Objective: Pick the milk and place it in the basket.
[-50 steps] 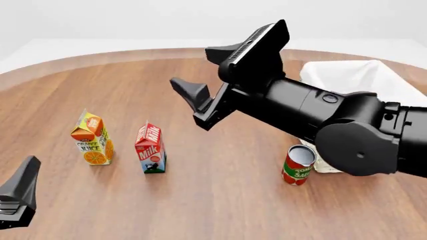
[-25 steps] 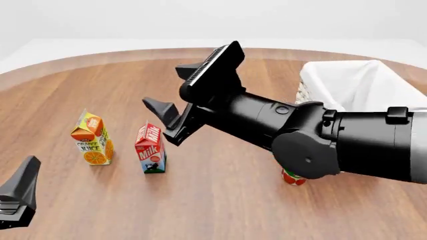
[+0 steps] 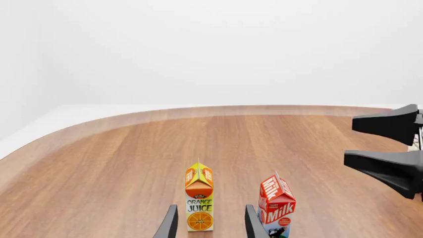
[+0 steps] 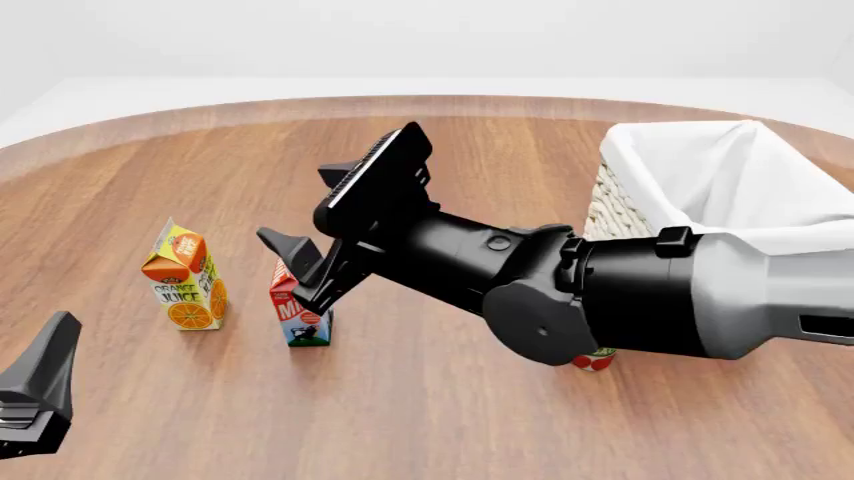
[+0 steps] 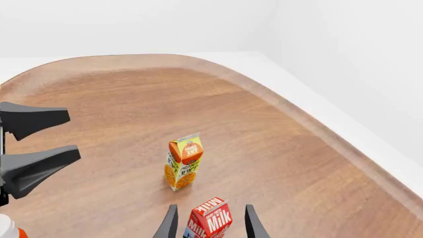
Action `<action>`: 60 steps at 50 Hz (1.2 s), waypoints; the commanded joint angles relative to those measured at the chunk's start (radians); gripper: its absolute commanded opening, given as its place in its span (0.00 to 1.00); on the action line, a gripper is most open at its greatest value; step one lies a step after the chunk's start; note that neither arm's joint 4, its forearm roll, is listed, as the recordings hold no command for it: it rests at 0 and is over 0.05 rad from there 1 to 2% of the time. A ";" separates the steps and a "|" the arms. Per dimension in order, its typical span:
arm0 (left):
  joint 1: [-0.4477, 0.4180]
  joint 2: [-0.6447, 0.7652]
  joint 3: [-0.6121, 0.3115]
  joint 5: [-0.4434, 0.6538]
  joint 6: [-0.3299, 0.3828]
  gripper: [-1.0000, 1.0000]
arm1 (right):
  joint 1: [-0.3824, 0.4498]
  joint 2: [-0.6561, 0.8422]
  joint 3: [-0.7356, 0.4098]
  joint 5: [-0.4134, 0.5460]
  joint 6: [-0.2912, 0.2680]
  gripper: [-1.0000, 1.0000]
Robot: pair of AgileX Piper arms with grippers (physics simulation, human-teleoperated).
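Observation:
The milk is a small red carton standing upright on the wooden table, right of the orange juice carton. My right gripper is open and hovers just above and behind the milk, one finger covering the carton's top. In the right wrist view the milk stands between the open fingers, not gripped. My left gripper is open and empty at the near left edge. In the left wrist view the milk and juice stand ahead. The cream wicker basket stands at the far right.
A red tomato sauce can is mostly hidden under my right arm, beside the basket. The juice carton stands a little beyond the milk in the right wrist view. The left gripper's fingers show there too. The table has a curved far edge.
My right arm has swung left and down, from mid-table to just over the milk. It now covers most of the can. The left gripper has not moved.

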 commanded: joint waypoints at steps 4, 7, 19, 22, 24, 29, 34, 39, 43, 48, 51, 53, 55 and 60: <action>0.000 0.000 0.000 0.000 0.000 1.00 | -0.011 0.050 -0.022 -0.012 0.008 1.00; 0.000 0.000 0.000 0.000 0.000 1.00 | -0.016 0.061 -0.026 -0.013 0.008 1.00; 0.000 0.000 0.000 0.000 0.000 1.00 | -0.015 0.121 -0.038 -0.027 0.000 1.00; 0.000 0.000 0.000 0.000 0.000 1.00 | -0.026 0.205 -0.048 -0.055 -0.023 1.00; 0.000 0.000 0.000 0.000 0.000 1.00 | -0.029 0.212 -0.050 -0.057 -0.023 1.00; 0.000 0.000 0.000 0.000 0.000 1.00 | -0.033 0.221 -0.053 -0.058 -0.024 1.00; 0.000 0.000 0.000 0.000 0.000 1.00 | -0.036 0.233 -0.054 -0.063 -0.027 1.00; 0.000 0.000 0.000 0.000 0.000 1.00 | -0.042 0.246 -0.058 -0.067 -0.028 1.00; 0.000 0.000 0.000 0.000 0.000 1.00 | -0.046 0.247 -0.064 -0.063 -0.025 1.00; 0.000 0.000 0.000 0.000 0.000 1.00 | -0.050 0.251 -0.069 -0.061 -0.023 1.00; 0.000 0.000 0.000 0.000 0.000 1.00 | -0.051 0.256 -0.072 -0.061 -0.023 1.00; 0.000 0.000 0.000 0.000 0.000 1.00 | -0.054 0.259 -0.075 -0.061 -0.023 1.00; 0.000 0.000 0.000 0.000 0.000 1.00 | -0.055 0.261 -0.080 -0.059 -0.022 1.00; 0.000 0.000 0.000 0.000 0.000 1.00 | -0.061 0.261 -0.096 -0.046 -0.017 1.00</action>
